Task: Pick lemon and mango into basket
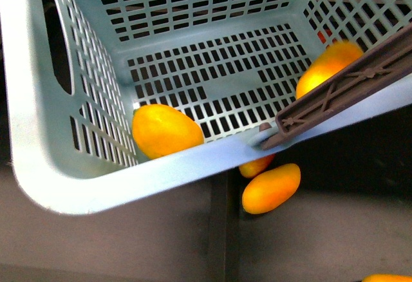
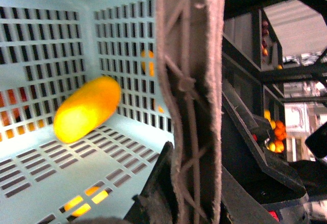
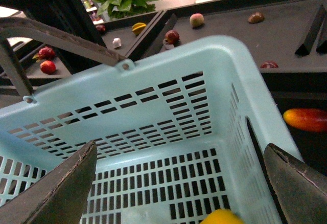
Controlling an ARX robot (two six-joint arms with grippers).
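The aqua basket point(image 1: 129, 185) hangs tilted and fills the front view. My left gripper point(image 2: 186, 183) is shut on its brown ribbed handle point(image 2: 189, 81), which also crosses at the right point(image 1: 347, 89). A plump yellow lemon point(image 1: 167, 129) lies in the basket's near-left corner. A blurred yellow-orange mango point(image 1: 328, 66) sits by the right wall beside the handle, and shows long and blurred over the slotted floor point(image 2: 87, 109). My right gripper point(image 3: 180, 147) is open above the basket point(image 3: 204, 47), nothing between its fingers. A yellow fruit point(image 3: 222, 217) peeks in below; which one I cannot tell.
Two loose mangoes point(image 1: 270, 187) point(image 1: 256, 165) lie on the dark shelf under the basket's rim, another at the edge point(image 1: 386, 277). A red-orange mango point(image 3: 306, 119), red apples point(image 3: 47, 66) and a peach point(image 3: 196, 19) lie on surrounding shelves. Tangerines point(image 2: 278, 132) sit beyond a black rack.
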